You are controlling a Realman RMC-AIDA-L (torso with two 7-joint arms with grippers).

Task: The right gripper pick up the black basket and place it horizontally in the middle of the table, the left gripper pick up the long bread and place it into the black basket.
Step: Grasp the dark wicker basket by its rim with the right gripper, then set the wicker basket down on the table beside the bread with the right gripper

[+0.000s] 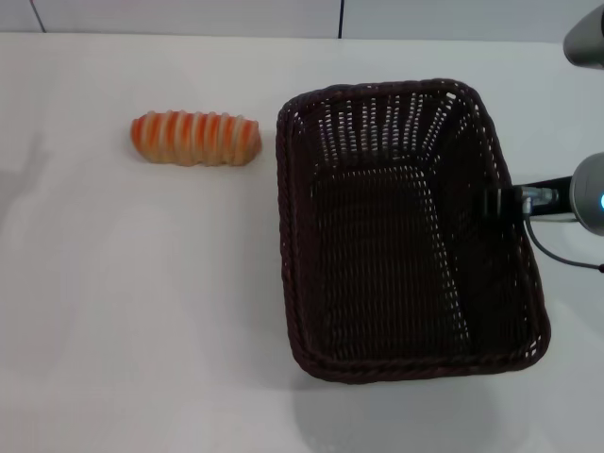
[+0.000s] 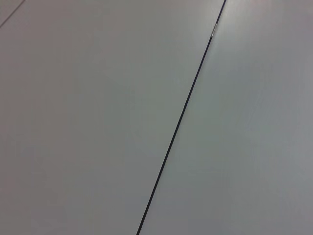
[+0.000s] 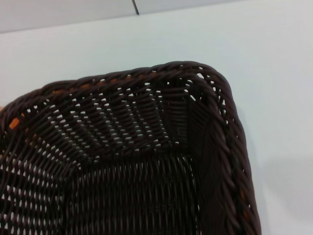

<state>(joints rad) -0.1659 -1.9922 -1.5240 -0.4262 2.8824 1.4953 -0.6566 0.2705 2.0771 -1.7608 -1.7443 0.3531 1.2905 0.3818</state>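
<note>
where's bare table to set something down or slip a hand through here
Bare white tabletop lies in front of and to the left of the orange striped long loaf. A narrow strip separates the loaf from the large dark woven wicker basket. The robot's right side is crowded: the right tool sits at the basket's right rim.

Layout relative to the black basket (image 1: 406,236). The basket rests on the table (image 1: 142,311), right of centre, long axis running front to back. The long bread (image 1: 195,139) lies on the table to the basket's left, level with its far end, just apart from the rim. The right gripper (image 1: 502,201) meets the basket's right wall from outside.
</note>
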